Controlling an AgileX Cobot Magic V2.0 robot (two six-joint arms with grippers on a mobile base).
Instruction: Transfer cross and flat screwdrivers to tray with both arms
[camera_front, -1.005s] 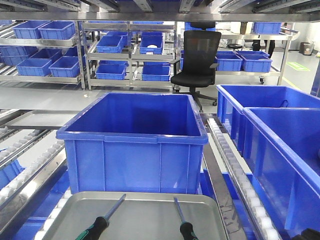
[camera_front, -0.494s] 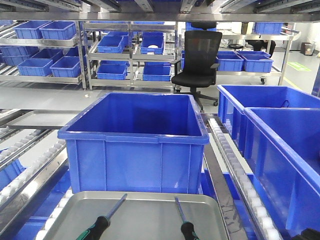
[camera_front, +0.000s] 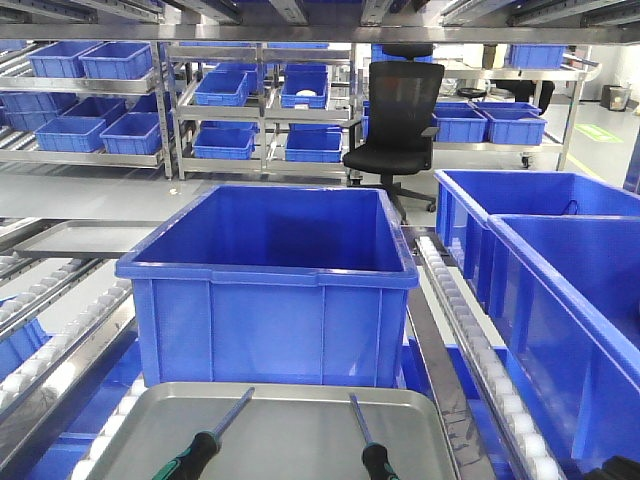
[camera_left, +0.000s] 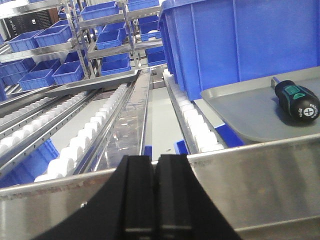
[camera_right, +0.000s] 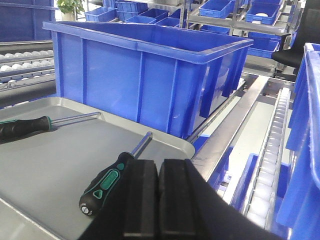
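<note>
Roller-conveyor bay, blue crate (camera_front: 265, 285) behind. Tray (camera_front: 280, 440): 2 screwdrivers (camera_front: 205, 443) (camera_front: 366, 440) laid apart (light, stiff; best taken at handles). Left gripper (camera_left: 155, 192), right gripper (camera_right: 159, 197): jaws closed, nothing held.

Bright, even light falls from overhead, leaving only soft shadows. The grey metal tray (camera_front: 290, 440) shows a dull sheen, and the steel rail (camera_left: 135, 107) in the left wrist view glares. The wrist views bend lines at their edges.
</note>
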